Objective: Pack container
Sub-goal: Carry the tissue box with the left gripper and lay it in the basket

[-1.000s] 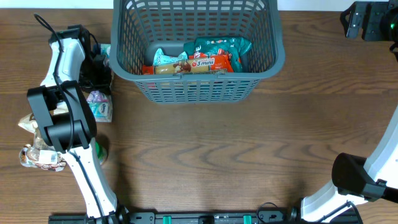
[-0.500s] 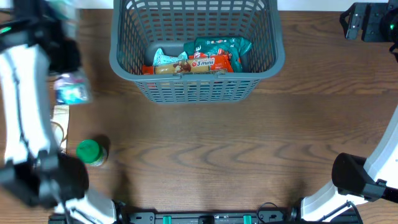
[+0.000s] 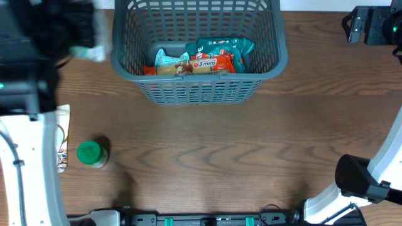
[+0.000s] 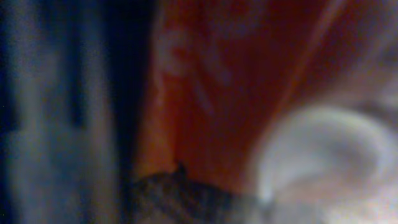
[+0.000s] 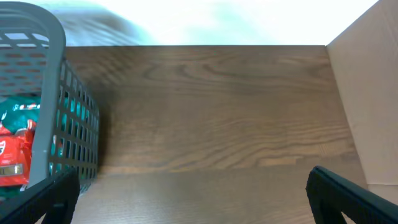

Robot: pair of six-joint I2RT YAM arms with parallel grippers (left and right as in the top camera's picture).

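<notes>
The dark grey slatted container (image 3: pixel 276 59) stands at the back middle of the table, with several snack packs (image 3: pixel 207 58) in it. My left arm is raised near the overhead camera and blurred. Its gripper (image 3: pixel 80 39) is just left of the container's rim, shut on a white and teal snack pack (image 3: pixel 91 51). The left wrist view shows only a close orange and white blur. My right gripper (image 3: pixel 367 25) is open and empty at the back right, apart from the container. In the right wrist view its fingers (image 5: pixel 199 186) are spread above bare table, with the container (image 5: pixel 43 68) at the left.
A green-lidded jar (image 3: pixel 91 152) stands at the front left. A pale snack pack (image 3: pixel 62 141) lies beside it, partly hidden by my left arm. A cardboard wall (image 5: pixel 367 93) rises at the right in the right wrist view.
My left arm has lifted the white and teal snack pack off the table and carried it up and back toward the container's left rim. The right arm has not moved.
</notes>
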